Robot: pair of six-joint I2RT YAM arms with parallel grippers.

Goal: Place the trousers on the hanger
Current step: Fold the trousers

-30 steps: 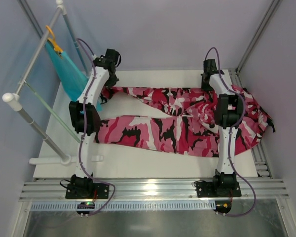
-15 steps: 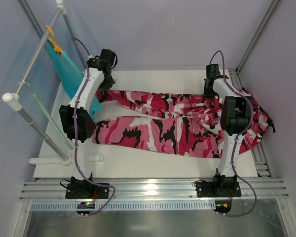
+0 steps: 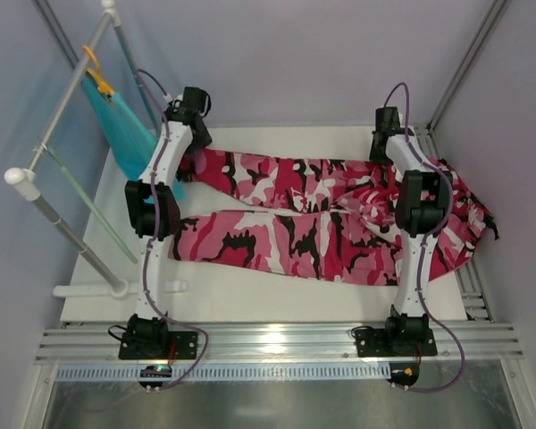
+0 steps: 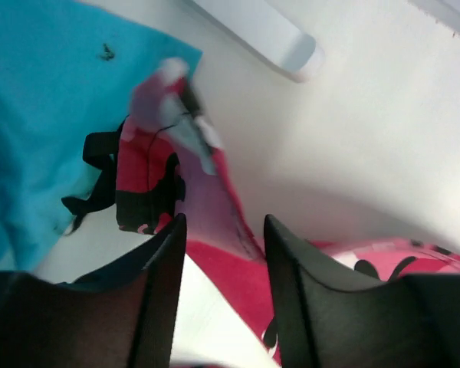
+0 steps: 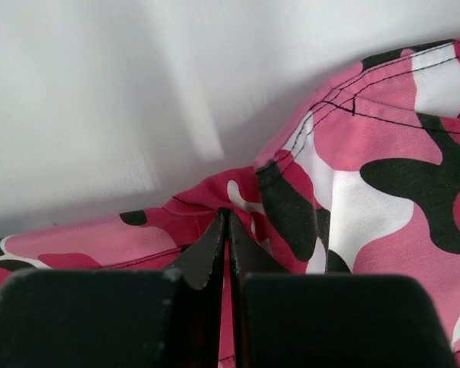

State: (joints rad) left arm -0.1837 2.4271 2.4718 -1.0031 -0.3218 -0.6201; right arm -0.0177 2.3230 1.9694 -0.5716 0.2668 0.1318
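Note:
The pink camouflage trousers [image 3: 295, 223] lie spread across the white table, legs pointing left and waist at the right. My left gripper [image 3: 189, 154] is over the end of the far leg. In the left wrist view it [image 4: 225, 222] stands open, and the leg's cuff [image 4: 149, 176] lies on the table beyond its fingertips, loose. My right gripper [image 3: 381, 150] is at the back right. In the right wrist view it [image 5: 227, 213] is shut on a fold of the trousers [image 5: 383, 153]. The thin mint-green hanger [image 3: 89, 204] hangs on the rack at the left.
A white tube rack [image 3: 67, 232] stands along the table's left side, its foot [image 4: 261, 34] just beyond the cuff. A teal garment [image 3: 125, 125] on an orange hanger [image 3: 94, 67] hangs from it and reaches down beside the cuff [image 4: 38, 115]. Metal posts frame the back corners.
My left gripper has opened and let go of the far leg's end. That leg now lies straighter and further back. The right gripper has stayed shut and shifted slightly back.

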